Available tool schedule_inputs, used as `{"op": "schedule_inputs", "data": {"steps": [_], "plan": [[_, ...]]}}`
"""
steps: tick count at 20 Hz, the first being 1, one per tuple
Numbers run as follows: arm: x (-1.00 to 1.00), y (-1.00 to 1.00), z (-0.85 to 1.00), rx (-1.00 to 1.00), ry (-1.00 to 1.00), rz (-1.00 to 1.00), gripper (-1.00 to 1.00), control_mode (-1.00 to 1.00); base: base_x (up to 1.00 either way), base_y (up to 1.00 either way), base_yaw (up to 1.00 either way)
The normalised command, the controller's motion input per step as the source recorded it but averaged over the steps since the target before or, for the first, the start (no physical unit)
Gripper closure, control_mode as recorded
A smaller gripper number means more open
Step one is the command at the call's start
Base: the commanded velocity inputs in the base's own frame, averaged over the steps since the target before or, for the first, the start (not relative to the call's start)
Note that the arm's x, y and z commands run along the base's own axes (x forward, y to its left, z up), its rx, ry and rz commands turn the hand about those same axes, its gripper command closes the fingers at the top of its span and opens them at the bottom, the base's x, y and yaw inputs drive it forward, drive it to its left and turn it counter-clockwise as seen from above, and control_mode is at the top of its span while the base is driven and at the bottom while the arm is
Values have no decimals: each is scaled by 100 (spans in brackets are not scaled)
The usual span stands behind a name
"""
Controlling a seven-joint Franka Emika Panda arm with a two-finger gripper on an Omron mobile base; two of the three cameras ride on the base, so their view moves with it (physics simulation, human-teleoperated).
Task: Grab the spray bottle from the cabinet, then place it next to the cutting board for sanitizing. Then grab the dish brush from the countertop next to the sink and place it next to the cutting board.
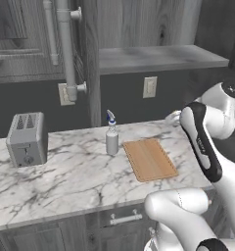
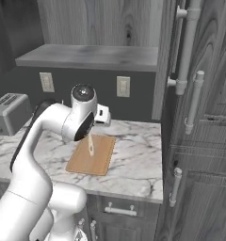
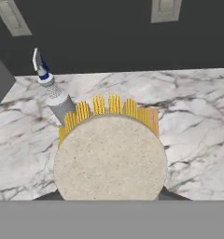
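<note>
The claw (image 2: 92, 141) hangs over the board (image 2: 92, 154), and the brush (image 3: 110, 151) is in its grip: the hand view looks straight down the round pale head, yellow bristles fanned along its far rim, the dark finger tips just showing at either side beneath it. In the right base view the brush's slender pale handle (image 2: 91, 144) hangs below the wrist, tilted, over the board's middle; whether its tip touches the wood cannot be told.

The board (image 1: 150, 159) lies flat on the bench (image 1: 65, 176), a long side running toward the front edge, with a strip of bare marble between it and that edge. The bottle (image 1: 112, 138) stands upright just beside the board's far left corner, apart from it, nozzle pointing toward the wall. In the hand view the bottle (image 3: 55, 97) sits left of the brush head, close to it.

Right of the board the marble is open up to the tall cabinet (image 2: 199, 141) with its long handles, which closes off that side. Left of the bottle a wide stretch of bare bench runs to the toaster (image 1: 26, 139), well apart. Overhead, the open shelf (image 1: 158, 58) juts out above the back of the bench.
</note>
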Motion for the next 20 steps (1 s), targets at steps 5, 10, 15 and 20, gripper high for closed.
{"op": "schedule_inputs", "data": {"steps": [5, 10, 15, 20], "plan": [[62, -25, -77, -3, 31, -2, 100, -100, 0, 0, 0], [47, -33, -64, 0, 28, -1, 100, -100, 0, 0, 0], [18, -26, -29, -1, 9, -1, 100, -100, 0, 0, 0], [25, -17, -34, -8, 4, -6, 100, -100, 0, 0, 0]]}}
